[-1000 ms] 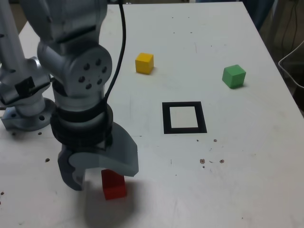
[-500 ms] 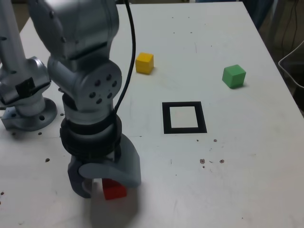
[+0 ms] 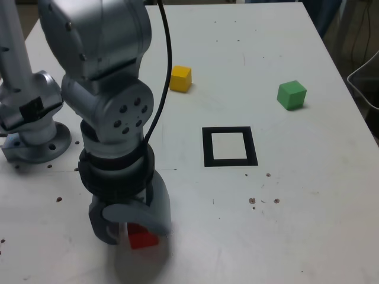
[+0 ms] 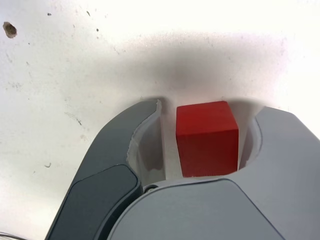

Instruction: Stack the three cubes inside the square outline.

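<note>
On the pale, speckled surface (image 3: 308, 189), nothing was stacked. The square outline of thick black tape (image 3: 208, 148) lay flat, its pale centre bare, so zero of three cubes were placed.

The red matte cube (image 3: 143, 238) sat on the surface in the exterior view's lower left, well apart from the outline and partly hidden by the grey and black robot arm (image 3: 115, 109). The wrist view showed it upright between the grey fingers (image 4: 282, 137), with a visible gap to one finger and a narrower one to the other. Fingers were open around it, no grip; the cube was not visibly lifted.

The yellow matte cube (image 3: 181, 79) stood beyond the outline, toward the exterior view's upper left, just beside the arm. The green matte cube (image 3: 291, 95) stood toward the exterior view's right, beyond the outline and well apart from the other two. Both were untouched.

Progress call: very early, first pick being set up, red cube the likely base. Left to do: close on it, lift, carry it to the outline, set it down inside the tape, then fetch yellow and green and put them on top, order unclear. Main risk: an off-centre close could have nudged or turned the cube, since the gaps looked uneven.
</note>
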`<action>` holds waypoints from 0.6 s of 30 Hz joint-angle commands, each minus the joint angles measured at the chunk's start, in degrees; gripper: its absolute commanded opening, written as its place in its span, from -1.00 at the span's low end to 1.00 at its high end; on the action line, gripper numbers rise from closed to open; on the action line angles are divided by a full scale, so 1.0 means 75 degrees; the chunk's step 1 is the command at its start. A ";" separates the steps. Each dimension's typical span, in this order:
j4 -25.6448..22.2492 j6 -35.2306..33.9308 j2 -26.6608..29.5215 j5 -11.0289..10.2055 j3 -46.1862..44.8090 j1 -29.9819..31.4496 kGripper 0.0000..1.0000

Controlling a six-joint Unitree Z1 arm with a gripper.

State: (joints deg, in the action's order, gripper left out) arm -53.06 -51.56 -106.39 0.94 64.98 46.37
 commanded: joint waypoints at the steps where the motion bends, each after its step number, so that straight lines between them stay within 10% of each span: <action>1: 0.0029 -0.0012 -0.0022 -0.0024 -0.0004 0.0014 0.07; 18: -0.0082 -0.0016 0.0084 0.0021 0.0018 0.0014 -0.31</action>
State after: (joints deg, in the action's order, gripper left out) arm -53.47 -51.57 -106.18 1.21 64.99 46.37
